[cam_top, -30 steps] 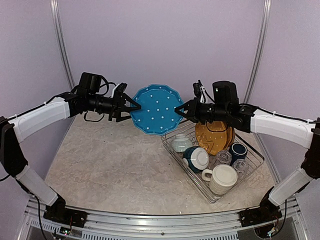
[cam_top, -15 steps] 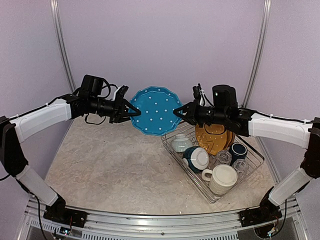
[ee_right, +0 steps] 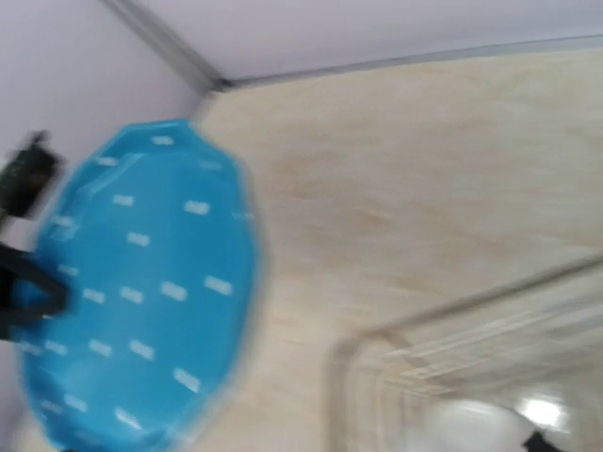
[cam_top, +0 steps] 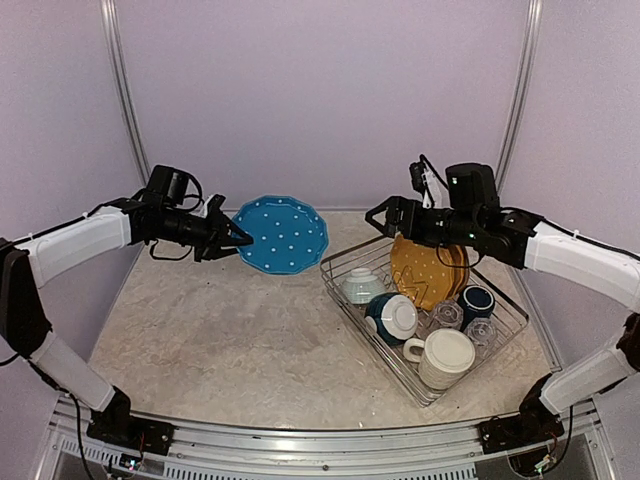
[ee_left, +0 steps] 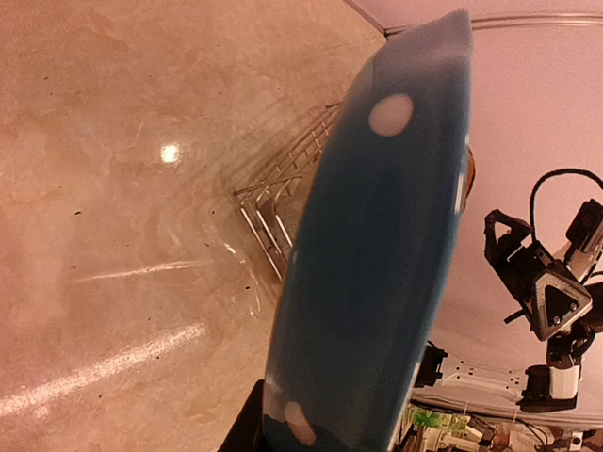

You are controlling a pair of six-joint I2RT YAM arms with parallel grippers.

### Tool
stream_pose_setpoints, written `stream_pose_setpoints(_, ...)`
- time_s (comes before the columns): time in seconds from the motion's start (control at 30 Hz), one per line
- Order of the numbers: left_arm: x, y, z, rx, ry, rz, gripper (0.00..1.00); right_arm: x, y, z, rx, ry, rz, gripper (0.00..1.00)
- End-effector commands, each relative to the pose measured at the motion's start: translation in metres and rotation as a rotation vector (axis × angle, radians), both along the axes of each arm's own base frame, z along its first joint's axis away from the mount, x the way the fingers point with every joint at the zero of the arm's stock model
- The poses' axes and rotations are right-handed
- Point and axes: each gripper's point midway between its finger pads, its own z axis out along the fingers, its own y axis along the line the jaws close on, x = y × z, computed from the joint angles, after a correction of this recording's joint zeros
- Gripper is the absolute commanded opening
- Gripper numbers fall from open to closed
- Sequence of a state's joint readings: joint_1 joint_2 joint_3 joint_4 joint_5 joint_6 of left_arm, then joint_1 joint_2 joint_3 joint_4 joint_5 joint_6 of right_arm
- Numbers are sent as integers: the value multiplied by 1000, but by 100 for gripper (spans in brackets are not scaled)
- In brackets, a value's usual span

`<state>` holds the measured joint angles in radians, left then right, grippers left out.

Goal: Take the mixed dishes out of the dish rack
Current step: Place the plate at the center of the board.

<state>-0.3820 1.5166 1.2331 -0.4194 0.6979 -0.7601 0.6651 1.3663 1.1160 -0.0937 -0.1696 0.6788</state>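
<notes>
Top view: the left pincer (cam_top: 238, 240) is closed on the left rim of the blue dotted plate (cam_top: 282, 234), a scalloped, glossy disc held on edge above the mottled stone-look bench (cam_top: 220, 330), left of the dish rack (cam_top: 352, 308) and clear of it. The right pincer (cam_top: 378, 214) stands with jaws spread and holds nothing, apart from the plate, above the rack's far left corner. The rack is a rectangular silver wire basket at the right. It contains an orange plate (cam_top: 428, 272) upright at the far side, a pale bowl (cam_top: 362, 287), a dark-blue bowl (cam_top: 392, 317) tipped on its side, clear glasses (cam_top: 447, 315), a navy mug (cam_top: 476, 300) and a large cream mug (cam_top: 445, 358) at the near end. Left wrist view: the plate's smooth blue underside (ee_left: 377, 282) fills the centre, pale dots showing on it. Its lower edge is gripped beside one dark finger (ee_left: 247, 431), with a wire corner of the rack (ee_left: 278, 202) behind. Right wrist view, blurred: the plate's dotted face (ee_right: 132, 292) is at the left, with curved rack wires (ee_right: 377, 339) at the lower right. This pincer's own fingers cannot be made out here.
</notes>
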Motion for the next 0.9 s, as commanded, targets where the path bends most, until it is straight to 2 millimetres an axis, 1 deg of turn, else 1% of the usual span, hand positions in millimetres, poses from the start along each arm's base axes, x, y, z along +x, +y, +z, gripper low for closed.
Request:
stream_pose_setpoints(0.0,3,42,7,-52,-28,125,0,-1,-49,-18,-315,-44,-110,100)
stream_pose_setpoints(0.07,1,66,-17,-22,27,205,0,0,-65,-17,-394,-63,-151,100)
stream_pose_setpoints(0.17,0,91,-40,13,79,288,0,-2,-81,-11,-464,-89,-187,100)
stream_pose_setpoints(0.27,3,107,-56,33,98,341,0,-5,-89,-6,-489,-111,-202,100)
stream_pose_setpoints(0.43,19,135,-81,61,141,432,0,-11,-91,0,-486,-135,-184,100)
stream_pose_setpoints(0.53,29,147,-90,58,139,471,0,-15,-95,2,-488,-141,-185,99)
stream_pose_setpoints(0.6,36,154,-94,65,135,495,0,-17,-98,3,-492,-144,-191,99)
stream_pose_setpoints(0.63,41,158,-93,66,126,509,0,-18,-99,3,-496,-146,-192,99)
stream_pose_setpoints(0.7,54,162,-93,60,121,527,0,-19,-101,3,-500,-147,-197,99)
stream_pose_setpoints(0.73,61,163,-90,56,114,535,0,-20,-103,3,-502,-147,-201,99)
stream_pose_setpoints(0.77,70,164,-94,59,118,542,0,-20,-104,3,-504,-146,-202,99)
stream_pose_setpoints(0.83,86,164,-90,55,106,546,0,-22,-105,3,-504,-143,-205,99)
stream_pose_setpoints(0.87,95,165,-95,57,115,546,0,-23,-106,3,-505,-141,-206,99)
